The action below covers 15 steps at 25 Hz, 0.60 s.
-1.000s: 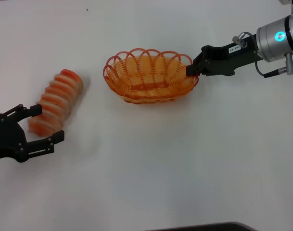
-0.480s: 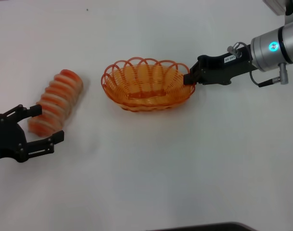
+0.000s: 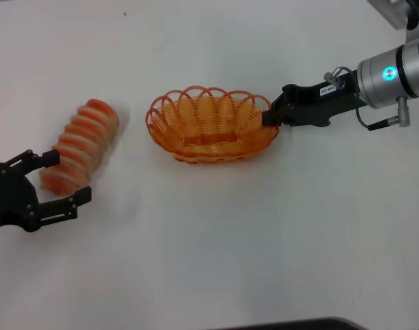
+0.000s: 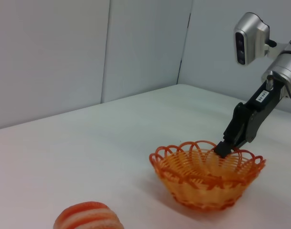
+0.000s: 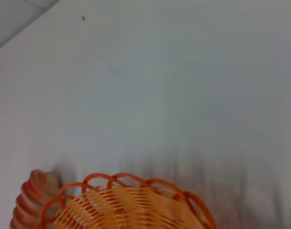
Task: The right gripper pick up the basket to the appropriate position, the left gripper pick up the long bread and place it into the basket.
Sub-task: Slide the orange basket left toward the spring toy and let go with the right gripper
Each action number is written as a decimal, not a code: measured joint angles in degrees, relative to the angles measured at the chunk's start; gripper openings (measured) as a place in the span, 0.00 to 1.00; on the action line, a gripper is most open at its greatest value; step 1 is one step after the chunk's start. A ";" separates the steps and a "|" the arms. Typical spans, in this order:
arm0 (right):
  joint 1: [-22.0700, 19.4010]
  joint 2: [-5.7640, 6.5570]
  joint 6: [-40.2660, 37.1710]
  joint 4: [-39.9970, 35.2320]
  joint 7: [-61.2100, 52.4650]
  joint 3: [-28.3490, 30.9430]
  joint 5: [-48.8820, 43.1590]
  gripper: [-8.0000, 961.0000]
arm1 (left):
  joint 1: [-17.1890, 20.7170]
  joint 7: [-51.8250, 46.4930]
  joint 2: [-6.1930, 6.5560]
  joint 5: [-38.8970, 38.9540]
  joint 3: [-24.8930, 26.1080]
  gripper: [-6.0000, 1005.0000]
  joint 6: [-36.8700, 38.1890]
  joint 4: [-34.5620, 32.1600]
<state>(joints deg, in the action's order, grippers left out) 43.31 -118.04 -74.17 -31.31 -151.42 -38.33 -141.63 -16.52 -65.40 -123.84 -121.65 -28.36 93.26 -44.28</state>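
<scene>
The oval orange wire basket (image 3: 212,126) sits mid-table; it also shows in the left wrist view (image 4: 207,174) and the right wrist view (image 5: 131,205). My right gripper (image 3: 270,113), the labelled black claw, is shut on the basket's right rim, seen too in the left wrist view (image 4: 224,148). The long bread (image 3: 80,146) lies at the left, orange-red with cream ridges; one end of it shows in the left wrist view (image 4: 88,217) and the right wrist view (image 5: 33,200). My left gripper (image 3: 65,177) is open on the near side of the bread's near end, one fingertip touching or just over it.
The white table (image 3: 230,240) spreads all round. A grey wall (image 4: 88,52) stands behind it in the left wrist view. A dark edge (image 3: 285,324) shows at the table's near side.
My right gripper has shifted a little with the basket: slightly left and towards me. The left gripper and the bread have not moved.
</scene>
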 joint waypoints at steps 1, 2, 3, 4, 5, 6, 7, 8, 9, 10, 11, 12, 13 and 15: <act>-0.22 0.00 0.05 0.15 -0.04 0.21 0.27 0.08 | 0.00 0.01 0.00 -0.01 -0.03 0.93 -0.02 0.00; -0.35 0.00 0.05 0.24 -0.03 0.29 0.43 0.08 | 0.00 0.01 0.00 -0.03 -0.03 0.93 -0.02 -0.01; -0.68 0.00 0.07 0.27 0.15 0.29 1.09 0.08 | -0.01 0.01 0.00 -0.03 -0.03 0.93 -0.03 -0.02; -1.01 -0.01 0.10 0.28 0.55 0.21 1.79 0.08 | -0.06 0.01 0.00 0.08 -0.03 0.93 -0.03 -0.04; -1.34 -0.11 0.10 0.29 1.25 0.07 2.53 0.08 | -0.06 0.01 0.00 0.08 -0.03 0.93 -0.03 -0.04; -1.55 -0.31 0.12 0.29 2.01 0.05 3.12 0.12 | -0.06 0.01 0.00 0.18 -0.04 0.93 -0.03 -0.04; -1.70 -0.49 0.13 0.28 2.55 0.07 3.49 0.16 | -0.06 0.01 0.00 0.24 -0.02 0.93 -0.03 -0.04; -1.81 -0.68 0.15 0.29 2.94 0.14 3.78 0.20 | -0.08 0.01 0.00 0.27 -0.01 0.93 -0.03 -0.04; -1.92 -0.86 0.15 0.29 3.21 0.24 4.04 0.23 | -0.12 0.01 0.00 0.28 0.00 0.93 -0.03 -0.04; -1.97 -0.93 0.13 0.29 3.25 0.32 4.27 0.27 | -0.17 0.01 0.00 0.28 -0.02 0.93 -0.03 -0.04; -2.05 -0.96 0.02 0.29 3.26 0.35 4.54 0.31 | -0.25 0.00 0.01 0.28 -0.05 0.93 0.06 -0.04; -2.17 -0.97 -0.13 0.26 3.26 0.38 4.84 0.35 | -0.29 0.00 0.02 0.28 -0.06 0.92 0.18 -0.04; -2.44 -0.97 -0.24 0.17 3.25 0.45 5.16 0.40 | -0.33 -0.03 0.05 0.28 -0.03 0.92 0.38 -0.03; -3.38 -1.03 -0.26 -0.16 3.21 0.51 6.17 0.48 | -0.39 -0.10 0.13 0.30 0.08 0.91 0.59 -0.03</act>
<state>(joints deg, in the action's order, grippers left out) 39.93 -119.07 -74.43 -31.47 -148.22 -37.82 -135.45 -16.92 -65.50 -123.71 -121.35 -28.27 93.85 -44.31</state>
